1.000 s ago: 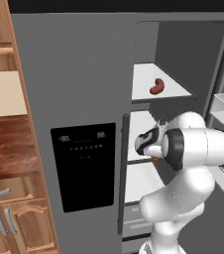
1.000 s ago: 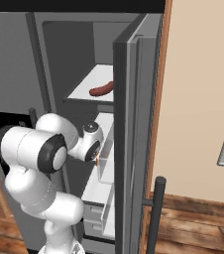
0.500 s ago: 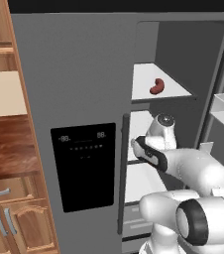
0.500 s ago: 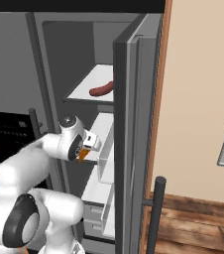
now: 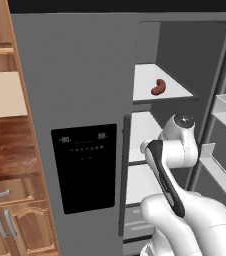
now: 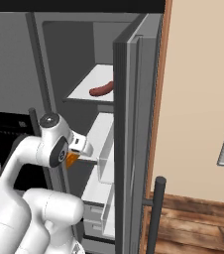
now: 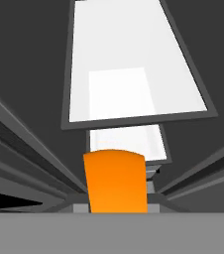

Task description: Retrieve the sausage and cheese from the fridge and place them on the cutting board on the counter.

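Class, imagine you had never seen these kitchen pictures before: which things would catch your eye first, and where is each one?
The white robot arm reaches into the open fridge, at the middle shelves. A bright orange cheese wedge sits right at the gripper, shut on it, in front of the white shelves. On the upper shelf lies a dark red sausage, alone.

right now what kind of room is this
A home kitchen, rendered. A tall grey fridge stands with one door open, a sausage on its white shelf, and wood cabinets with silver handles sit beside it.
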### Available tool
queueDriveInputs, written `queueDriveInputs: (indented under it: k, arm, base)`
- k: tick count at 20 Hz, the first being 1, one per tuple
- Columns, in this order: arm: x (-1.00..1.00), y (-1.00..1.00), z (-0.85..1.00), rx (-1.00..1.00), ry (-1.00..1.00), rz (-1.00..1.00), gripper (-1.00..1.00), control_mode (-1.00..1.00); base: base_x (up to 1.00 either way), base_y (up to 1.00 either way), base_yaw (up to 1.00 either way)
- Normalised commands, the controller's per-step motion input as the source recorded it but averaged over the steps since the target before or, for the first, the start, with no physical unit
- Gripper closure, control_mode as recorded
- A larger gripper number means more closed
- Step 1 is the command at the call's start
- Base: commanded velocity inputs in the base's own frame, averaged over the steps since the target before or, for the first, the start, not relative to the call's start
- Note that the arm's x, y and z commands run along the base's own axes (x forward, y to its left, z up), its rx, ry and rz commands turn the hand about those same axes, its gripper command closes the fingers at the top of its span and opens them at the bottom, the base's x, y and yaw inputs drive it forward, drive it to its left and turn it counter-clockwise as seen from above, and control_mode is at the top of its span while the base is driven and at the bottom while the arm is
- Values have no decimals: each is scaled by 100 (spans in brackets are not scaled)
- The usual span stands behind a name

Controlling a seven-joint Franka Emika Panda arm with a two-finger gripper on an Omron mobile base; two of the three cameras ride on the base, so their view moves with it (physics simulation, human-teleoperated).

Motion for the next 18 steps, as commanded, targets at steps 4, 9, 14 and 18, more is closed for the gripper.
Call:
queueDriveInputs:
  k: [4,9,14,18]
  arm:
    - [-18,0,20,0,5,0,100,-100]
    - [-1,0,2,0,0,0,100,-100]
    - [0,0,0,0,0,0,100,-100]
    - [0,0,0,0,0,0,100,-100]
  base:
    - [0,0,0]
    - [0,0,0]
    - [0,0,0]
    - [0,0,0]
